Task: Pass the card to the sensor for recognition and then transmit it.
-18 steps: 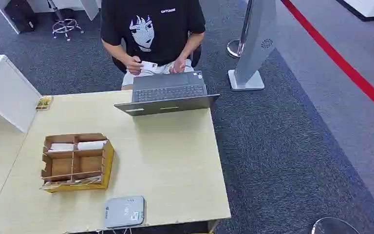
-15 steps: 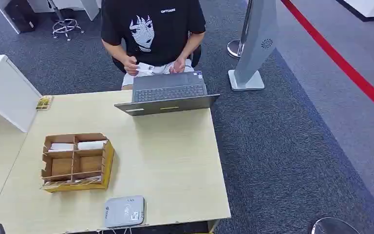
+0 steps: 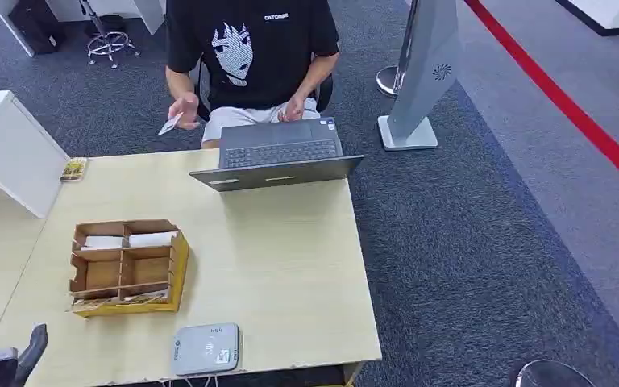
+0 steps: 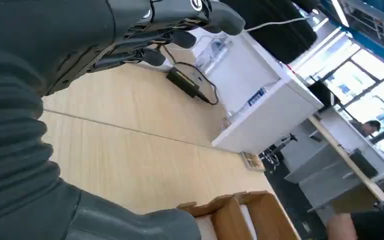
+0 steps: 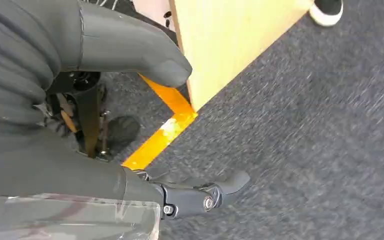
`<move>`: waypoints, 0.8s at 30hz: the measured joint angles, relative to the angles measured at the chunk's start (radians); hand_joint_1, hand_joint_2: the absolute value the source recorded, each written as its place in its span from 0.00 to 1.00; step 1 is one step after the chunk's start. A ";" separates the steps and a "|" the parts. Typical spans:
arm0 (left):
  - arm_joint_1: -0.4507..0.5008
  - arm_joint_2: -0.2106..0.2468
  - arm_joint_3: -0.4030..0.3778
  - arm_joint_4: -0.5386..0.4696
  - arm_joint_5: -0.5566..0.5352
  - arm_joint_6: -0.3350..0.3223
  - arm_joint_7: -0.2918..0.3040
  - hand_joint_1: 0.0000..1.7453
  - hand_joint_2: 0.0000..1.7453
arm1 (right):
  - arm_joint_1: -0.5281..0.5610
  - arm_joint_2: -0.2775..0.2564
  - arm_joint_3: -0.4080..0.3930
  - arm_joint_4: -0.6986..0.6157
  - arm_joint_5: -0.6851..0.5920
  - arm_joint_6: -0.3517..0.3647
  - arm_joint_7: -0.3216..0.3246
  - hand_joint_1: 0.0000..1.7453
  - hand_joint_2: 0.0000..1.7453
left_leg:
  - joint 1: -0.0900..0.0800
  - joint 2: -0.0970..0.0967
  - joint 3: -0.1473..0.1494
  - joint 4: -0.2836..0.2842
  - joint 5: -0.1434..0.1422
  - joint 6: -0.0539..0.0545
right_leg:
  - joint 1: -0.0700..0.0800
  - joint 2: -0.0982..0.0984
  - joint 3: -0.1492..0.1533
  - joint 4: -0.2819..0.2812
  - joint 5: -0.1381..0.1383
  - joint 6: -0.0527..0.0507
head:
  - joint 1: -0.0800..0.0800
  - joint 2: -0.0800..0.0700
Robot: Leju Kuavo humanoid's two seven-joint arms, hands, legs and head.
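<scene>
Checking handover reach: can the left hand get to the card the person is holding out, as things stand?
Probably not yet. The left hand sits at the table's near corner; the card is beyond the far edge. Nothing blocks the way.

1 table (image 3: 290, 266); 1 laptop (image 3: 278, 157); 1 tray (image 3: 125, 266), holding what look like 2 white packs (image 3: 129, 240), blurred; 1 sensor (image 3: 206, 350); 1 card (image 3: 169, 124); 1 person (image 3: 250, 48); 1 white box (image 3: 8, 149).
</scene>
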 joint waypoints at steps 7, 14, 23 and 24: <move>-0.065 0.058 -0.091 -0.007 -0.179 0.012 0.087 0.00 1.00 | -0.016 0.015 -0.048 -0.008 0.153 -0.026 -0.018 0.00 1.00 | 0.000 0.000 0.000 0.000 0.002 0.000 | 0.000 0.000 -0.001 0.000 0.001 0.000 | 0.000 0.000; -0.141 0.121 -0.179 -0.002 -0.335 0.019 0.182 0.00 1.00 | -0.033 0.029 -0.087 -0.010 0.299 -0.048 -0.032 0.00 1.00 | 0.000 0.000 -0.001 0.000 0.003 -0.001 | 0.000 0.000 -0.001 0.000 0.002 0.000 | 0.001 0.000; -0.250 0.214 -0.298 0.044 -0.517 0.021 0.308 0.00 1.00 | -0.053 0.045 -0.140 -0.016 0.479 -0.077 -0.046 0.00 1.00 | 0.000 0.000 -0.001 0.000 0.004 -0.001 | 0.000 0.001 -0.002 0.000 0.003 0.001 | 0.000 0.000; -0.263 0.222 -0.311 0.053 -0.534 0.021 0.322 0.00 1.00 | -0.055 0.048 -0.146 -0.016 0.498 -0.081 -0.048 0.00 1.00 | 0.000 0.000 -0.001 0.000 0.004 -0.001 | 0.000 0.001 -0.002 0.000 0.004 0.001 | 0.000 0.000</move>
